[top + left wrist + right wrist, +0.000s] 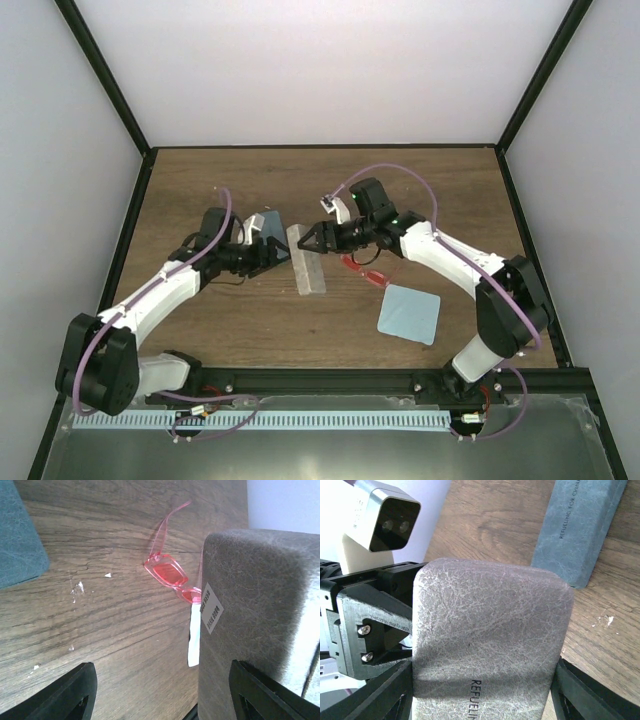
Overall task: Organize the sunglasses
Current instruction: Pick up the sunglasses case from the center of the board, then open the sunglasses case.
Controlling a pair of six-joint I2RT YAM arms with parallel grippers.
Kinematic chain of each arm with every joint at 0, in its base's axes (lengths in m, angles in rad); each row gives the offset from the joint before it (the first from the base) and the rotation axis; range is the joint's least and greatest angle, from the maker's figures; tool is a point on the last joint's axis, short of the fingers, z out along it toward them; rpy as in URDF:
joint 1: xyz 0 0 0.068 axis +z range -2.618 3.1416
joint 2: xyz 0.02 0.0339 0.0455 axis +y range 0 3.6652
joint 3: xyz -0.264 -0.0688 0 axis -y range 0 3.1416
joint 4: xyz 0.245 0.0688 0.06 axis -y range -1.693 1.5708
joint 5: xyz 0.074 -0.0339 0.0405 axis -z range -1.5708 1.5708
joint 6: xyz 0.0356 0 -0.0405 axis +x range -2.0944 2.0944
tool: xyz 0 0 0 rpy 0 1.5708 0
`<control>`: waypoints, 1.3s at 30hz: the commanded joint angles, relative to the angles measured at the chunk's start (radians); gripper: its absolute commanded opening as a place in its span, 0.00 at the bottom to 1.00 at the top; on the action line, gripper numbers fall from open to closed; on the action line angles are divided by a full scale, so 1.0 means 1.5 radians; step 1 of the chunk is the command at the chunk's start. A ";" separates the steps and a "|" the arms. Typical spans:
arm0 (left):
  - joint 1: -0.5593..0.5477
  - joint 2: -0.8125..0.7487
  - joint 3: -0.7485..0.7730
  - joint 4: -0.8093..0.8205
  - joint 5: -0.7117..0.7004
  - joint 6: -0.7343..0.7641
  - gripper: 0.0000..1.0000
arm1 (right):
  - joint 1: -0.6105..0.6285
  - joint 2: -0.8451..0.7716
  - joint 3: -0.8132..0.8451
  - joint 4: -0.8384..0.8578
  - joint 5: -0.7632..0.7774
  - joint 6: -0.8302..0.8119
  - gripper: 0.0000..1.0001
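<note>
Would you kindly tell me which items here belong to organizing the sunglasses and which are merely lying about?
Job in hand: red sunglasses; likely the grey case.
Lying about, for now: blue case; light-blue cloth.

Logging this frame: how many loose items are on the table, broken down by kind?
Red sunglasses: 1
Grey case: 1
Blue case: 1
Light-blue cloth: 1
Total: 4 in view. Anything tucked under the arms would not show.
</note>
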 commanded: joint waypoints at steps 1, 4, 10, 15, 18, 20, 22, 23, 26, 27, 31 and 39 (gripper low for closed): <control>0.002 0.007 0.017 0.019 0.023 0.005 0.74 | -0.009 -0.002 0.010 0.042 -0.068 -0.016 0.36; 0.002 0.002 0.013 0.016 0.019 0.006 0.74 | -0.014 0.003 0.011 0.043 -0.073 -0.017 0.35; 0.003 -0.019 0.010 -0.014 -0.024 0.007 0.74 | -0.034 0.008 0.007 0.041 -0.065 -0.016 0.36; 0.011 -0.007 -0.020 -0.017 -0.038 -0.007 0.74 | -0.043 0.002 0.005 0.034 -0.043 -0.013 0.36; 0.012 -0.016 -0.018 -0.008 -0.036 -0.013 0.74 | -0.045 -0.001 -0.004 0.031 -0.042 -0.015 0.35; 0.012 -0.025 -0.011 -0.002 -0.028 -0.015 0.74 | -0.045 -0.002 -0.010 0.031 -0.041 -0.017 0.36; 0.012 -0.031 -0.002 0.003 -0.023 -0.020 0.75 | -0.045 -0.002 -0.014 0.032 -0.039 -0.016 0.35; 0.012 -0.034 0.001 0.007 -0.018 -0.021 0.75 | -0.045 -0.001 -0.016 0.032 -0.038 -0.017 0.35; 0.012 -0.046 0.008 0.012 -0.013 -0.022 0.75 | -0.045 0.006 -0.015 0.032 -0.039 -0.018 0.35; 0.012 -0.053 0.008 0.017 -0.013 -0.024 0.75 | -0.045 0.008 -0.014 0.033 -0.039 -0.017 0.35; 0.012 -0.070 0.009 0.025 -0.008 -0.024 0.76 | -0.045 0.016 -0.007 0.037 -0.046 -0.017 0.35; 0.012 -0.042 0.017 0.030 0.018 -0.017 0.78 | -0.045 0.027 0.013 0.031 -0.066 -0.022 0.35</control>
